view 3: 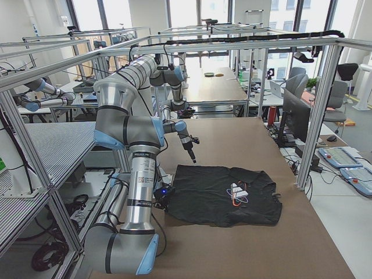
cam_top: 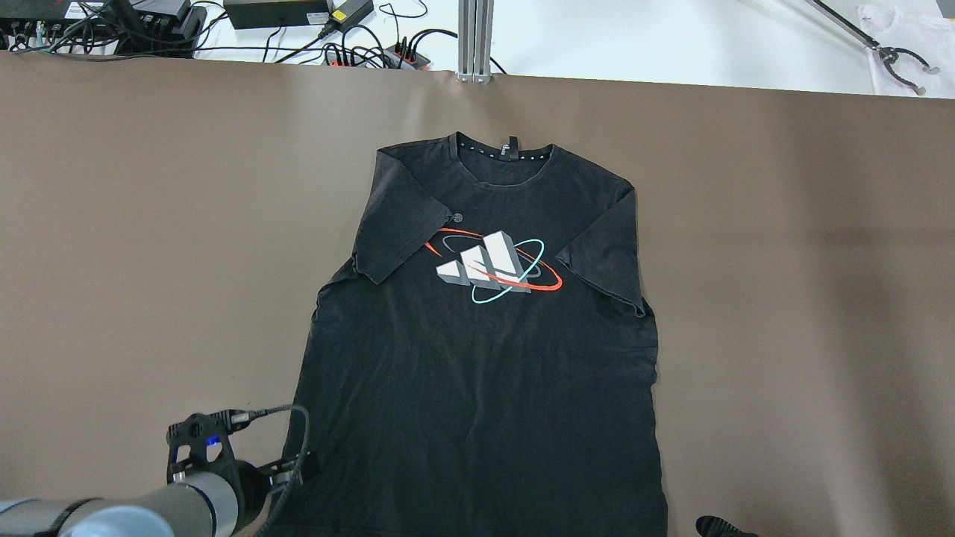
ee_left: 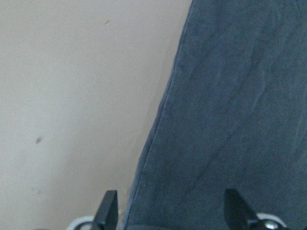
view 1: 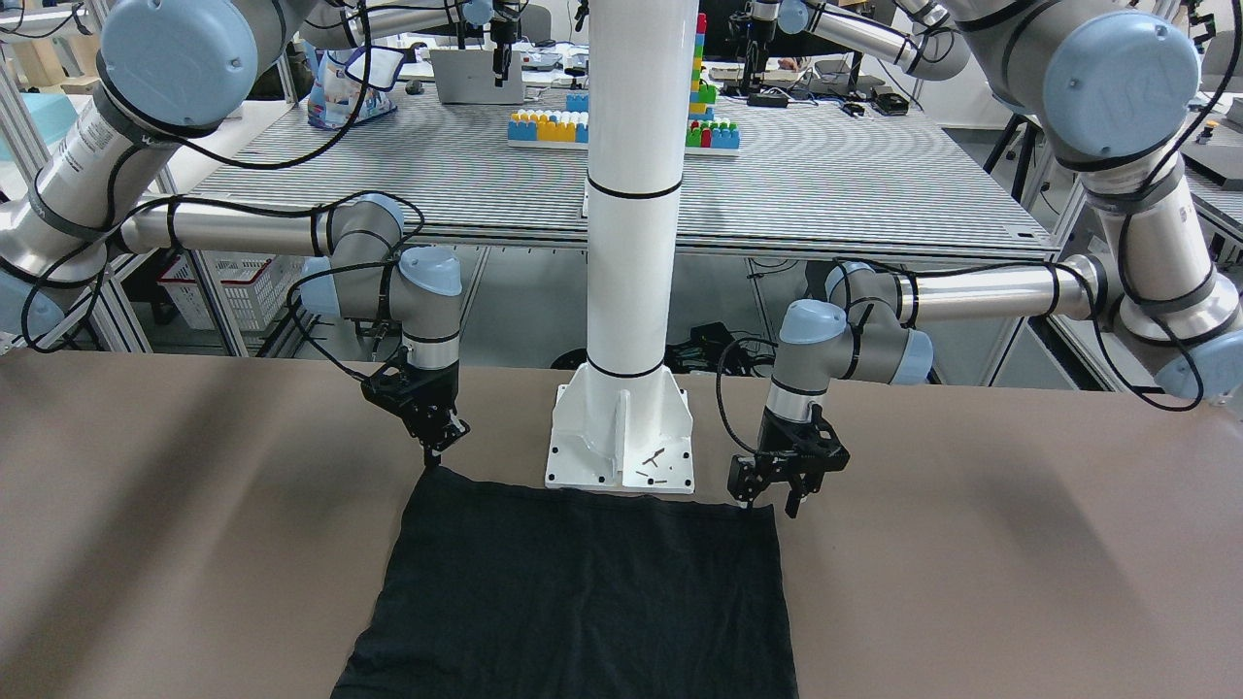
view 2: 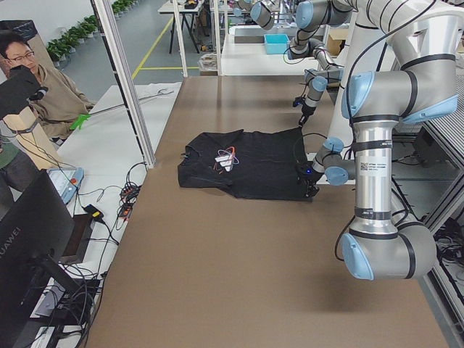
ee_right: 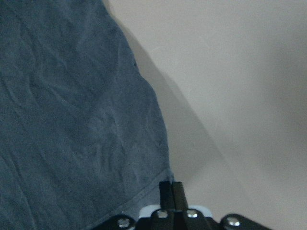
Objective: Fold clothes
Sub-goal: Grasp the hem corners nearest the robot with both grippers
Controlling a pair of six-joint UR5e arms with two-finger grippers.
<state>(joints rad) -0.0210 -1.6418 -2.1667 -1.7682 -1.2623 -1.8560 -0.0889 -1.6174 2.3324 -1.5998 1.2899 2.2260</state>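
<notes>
**Both hem corners under my fingers, one gripped and one not**

The black T-shirt (cam_top: pixel 485 388) lies flat and face up on the brown table (cam_top: pixel 149 224), its striped print (cam_top: pixel 492 267) showing. Its long axis runs straight away from me: hem at my base, collar (cam_top: pixel 505 153) at the far end, both sleeves folded in over the front.

My right gripper (view 1: pixel 434 456) stands at its own corner of the hem with the fingers pressed together. The corner looks pinched between them, and the side edge beside it casts a broad shadow, as if raised off the table.

My left gripper (view 1: pixel 770 507) is at the opposite hem corner, fingers spread wide and holding nothing. In its wrist view the shirt's side edge runs up between the two fingers (ee_left: pixel 109 211), cloth on one side and bare table on the other.

The left arm still has to come down onto its corner; the right sits on its own. I judge the next step to be lowering the left fingers and closing them on the edge, then carrying the hem away from me, along the long axis, toward the collar.
</notes>
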